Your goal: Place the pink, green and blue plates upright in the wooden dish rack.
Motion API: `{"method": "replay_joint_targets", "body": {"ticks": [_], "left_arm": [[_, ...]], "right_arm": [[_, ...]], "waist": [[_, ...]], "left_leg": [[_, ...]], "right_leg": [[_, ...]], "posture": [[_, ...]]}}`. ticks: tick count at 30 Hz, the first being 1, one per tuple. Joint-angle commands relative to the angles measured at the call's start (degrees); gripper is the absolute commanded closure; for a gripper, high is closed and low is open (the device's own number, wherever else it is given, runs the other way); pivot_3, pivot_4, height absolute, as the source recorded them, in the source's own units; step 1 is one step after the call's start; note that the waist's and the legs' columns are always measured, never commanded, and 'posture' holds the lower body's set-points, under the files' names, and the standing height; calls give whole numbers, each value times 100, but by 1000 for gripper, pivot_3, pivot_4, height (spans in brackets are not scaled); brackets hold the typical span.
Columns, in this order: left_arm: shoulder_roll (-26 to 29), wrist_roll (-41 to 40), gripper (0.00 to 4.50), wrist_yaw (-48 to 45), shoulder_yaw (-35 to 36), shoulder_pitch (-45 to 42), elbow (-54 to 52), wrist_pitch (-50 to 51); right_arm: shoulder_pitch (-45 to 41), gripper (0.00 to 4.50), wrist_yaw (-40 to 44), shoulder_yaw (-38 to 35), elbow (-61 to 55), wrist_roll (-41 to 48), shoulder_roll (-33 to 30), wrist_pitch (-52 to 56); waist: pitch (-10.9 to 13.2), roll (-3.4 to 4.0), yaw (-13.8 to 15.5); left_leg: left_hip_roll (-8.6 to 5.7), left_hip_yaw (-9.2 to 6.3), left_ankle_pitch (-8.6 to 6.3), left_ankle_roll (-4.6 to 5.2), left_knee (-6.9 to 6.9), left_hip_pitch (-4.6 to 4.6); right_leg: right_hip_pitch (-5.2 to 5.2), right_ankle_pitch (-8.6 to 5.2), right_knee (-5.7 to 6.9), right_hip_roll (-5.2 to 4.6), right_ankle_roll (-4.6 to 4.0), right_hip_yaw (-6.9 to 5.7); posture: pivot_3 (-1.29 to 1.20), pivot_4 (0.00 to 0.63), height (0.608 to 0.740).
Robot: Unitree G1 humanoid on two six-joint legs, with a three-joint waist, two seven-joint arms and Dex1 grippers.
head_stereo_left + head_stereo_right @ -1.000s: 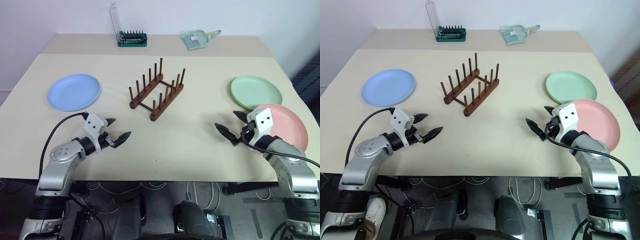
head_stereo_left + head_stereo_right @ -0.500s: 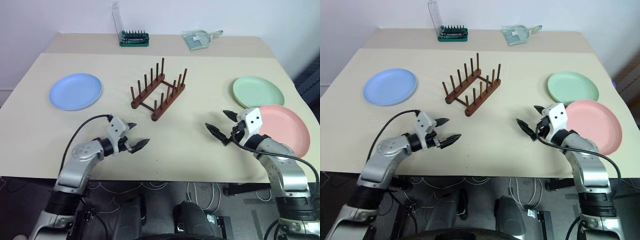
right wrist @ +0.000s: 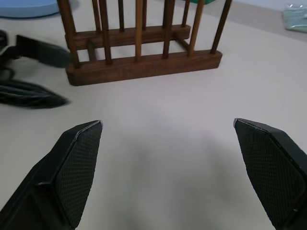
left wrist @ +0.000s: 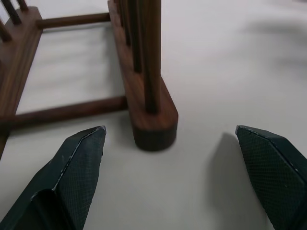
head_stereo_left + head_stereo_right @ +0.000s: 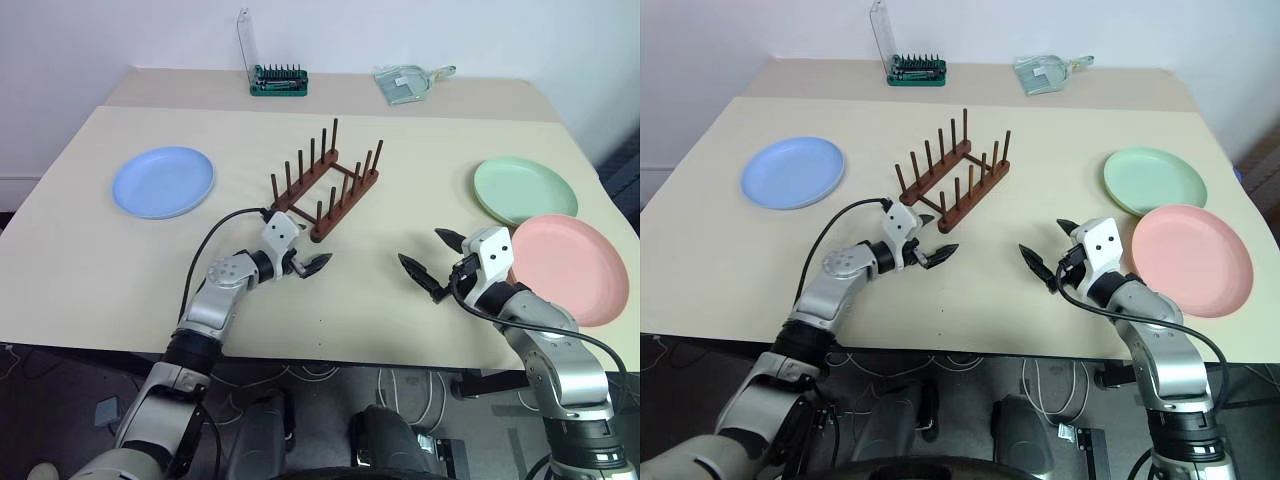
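Observation:
The blue plate (image 5: pixel 163 182) lies flat at the table's left. At the right the green plate (image 5: pixel 524 190) lies flat, with the pink plate (image 5: pixel 572 267) just in front of it. The wooden dish rack (image 5: pixel 325 187) stands empty in the middle, set at a slant. My left gripper (image 5: pixel 308 255) is open, low over the table right at the rack's near end (image 4: pixel 151 115), which sits between its fingers (image 4: pixel 79 163) a little ahead of them. My right gripper (image 5: pixel 422 248) is open and empty, left of the pink plate, facing the rack (image 3: pixel 144 62).
A green screwdriver-bit holder (image 5: pixel 279 80) and a clear packet (image 5: pixel 405 82) sit on the far table strip. Bare tabletop (image 5: pixel 380 300) lies between the two grippers. The table's front edge runs just below both arms.
My left gripper has swung right and forward from near the blue plate to the rack's near end. My right gripper has shifted a little left, away from the pink plate. Both stay open.

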Motion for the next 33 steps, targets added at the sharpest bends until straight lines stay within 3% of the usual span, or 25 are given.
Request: {"method": "replay_joint_targets", "body": {"ticks": [1, 4, 7, 11, 16, 22, 26, 32, 33], "left_arm": [[-122, 109, 561, -157, -201, -20, 306, -107], [-155, -18, 1783, -338, -92, -2, 289, -163], [-109, -22, 3445, -460, -60, 4, 328, -235], [25, -44, 4437, -803, -76, -48, 430, -481], [344, -382, 4437, -2072, -85, -242, 454, -781], [316, -174, 4437, -2049, -57, -689, 1008, -960], [-103, -1, 3133, -1316, -85, -686, 1009, -682], [-767, 306, 66, -190, -161, -595, 696, -170], [-874, 347, 26, -21, -164, -605, 684, -63]], "right_arm": [[61, 0, -52, -126, -350, 82, 2, -4], [187, 0, 69, -138, -507, 192, -108, 121], [264, 0, 134, -177, -581, 230, -201, 185], [302, 0, 197, -213, -588, 261, -313, 250], [594, 0, 472, -170, -669, 211, -662, 389], [640, 0, 352, -180, -683, 169, -606, 328], [721, 0, 256, -132, -760, 133, -534, 316], [768, 0, 231, -171, -795, 137, -532, 317], [760, 0, 232, -170, -784, 137, -536, 317]], "waist": [[-3, 3, 5], [-6, 5, 5], [-7, 5, -2], [-7, 6, -5], [-7, 6, -23], [-6, 6, -40], [-5, 5, -27], [-5, 4, -10], [-5, 4, -10]], "left_leg": [[0, -1, 0, 1, 1, 0], [0, -3, -1, 1, 2, 0], [0, -3, -3, 4, 4, 0], [0, -4, -5, 7, 4, 0], [1, -2, -5, 7, 2, -1], [3, -4, -17, 28, 4, -1], [0, -3, -19, 30, 6, -6], [0, -4, -19, 31, 13, -7], [0, -4, -20, 33, 13, -6]], "right_leg": [[1, 0, 0, 0, 1, 0], [4, -1, -2, 0, 2, 0], [7, -2, -6, 0, 3, -1], [7, -2, -7, -1, 3, -1], [6, -2, -11, 2, 3, -2], [4, -2, -8, 2, 3, -3], [4, -4, -11, 1, 7, -2], [5, -5, -11, 0, 9, -1], [6, -5, -10, 0, 9, -1]], "posture": [[0, 150, 732], [0, 150, 732], [0, 150, 732], [0, 150, 732], [0, 150, 732], [0, 150, 732], [0, 150, 732], [0, 150, 732], [0, 150, 732]]}}
